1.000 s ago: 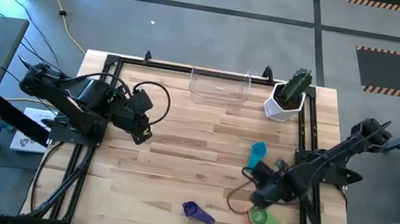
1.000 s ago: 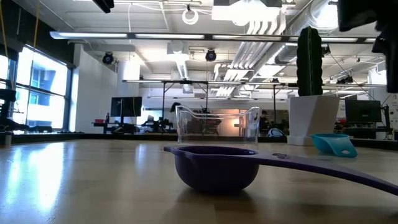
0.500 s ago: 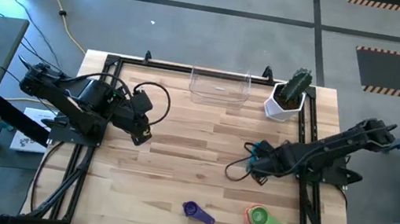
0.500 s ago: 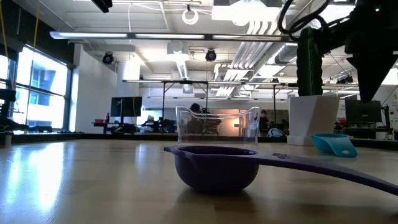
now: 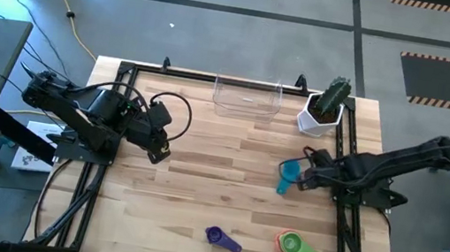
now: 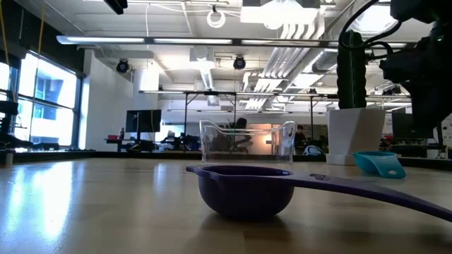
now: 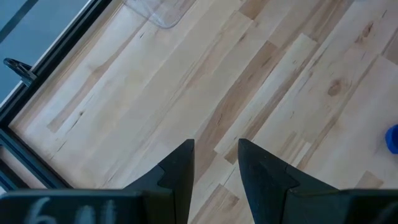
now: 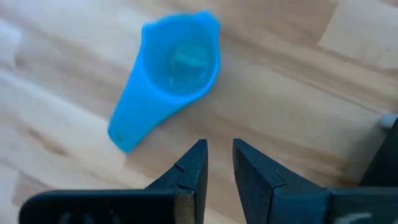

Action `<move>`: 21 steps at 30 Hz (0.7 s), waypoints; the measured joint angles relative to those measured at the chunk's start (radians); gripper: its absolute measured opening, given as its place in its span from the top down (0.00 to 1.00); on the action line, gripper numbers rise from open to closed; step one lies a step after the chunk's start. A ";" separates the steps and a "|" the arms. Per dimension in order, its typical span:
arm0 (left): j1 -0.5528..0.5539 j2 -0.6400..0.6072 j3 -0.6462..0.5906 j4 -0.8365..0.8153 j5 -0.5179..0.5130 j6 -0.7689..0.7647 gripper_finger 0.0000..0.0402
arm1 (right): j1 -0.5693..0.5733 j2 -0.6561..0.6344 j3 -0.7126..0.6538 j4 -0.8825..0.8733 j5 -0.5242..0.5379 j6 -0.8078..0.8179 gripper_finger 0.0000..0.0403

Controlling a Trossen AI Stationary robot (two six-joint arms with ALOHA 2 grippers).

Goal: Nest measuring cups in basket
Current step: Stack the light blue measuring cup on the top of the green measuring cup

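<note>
Two arms flank a wooden table (image 5: 198, 185). At far left, the left gripper (image 5: 159, 147) waits above the boards, fingers a narrow gap apart, holding nothing. Toward the front edge lies the purple cup (image 5: 217, 237); the clear basket (image 5: 247, 98) stands at the back edge beside a potted cactus (image 5: 326, 105). Right of centre rests the blue cup (image 5: 288, 173), the right gripper (image 5: 305, 176) just beside it, fingers nearly together and empty. A green cup (image 5: 294, 244) nested on an orange one sits front right.

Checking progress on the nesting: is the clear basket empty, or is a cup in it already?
Empty. The high view shows only bare clear floor inside the basket; the teal cup, purple cup and green cup lie on the table.
</note>
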State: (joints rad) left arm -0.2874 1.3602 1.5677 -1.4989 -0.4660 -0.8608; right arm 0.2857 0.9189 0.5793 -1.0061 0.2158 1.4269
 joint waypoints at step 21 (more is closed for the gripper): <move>0.000 0.000 0.000 0.000 0.000 0.000 0.71 | -0.213 0.149 -0.006 0.122 0.053 -0.126 0.75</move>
State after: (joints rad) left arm -0.2874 1.3602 1.5677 -1.4986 -0.4664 -0.8604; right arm 0.0724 1.0677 0.5735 -0.8845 0.2693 1.3010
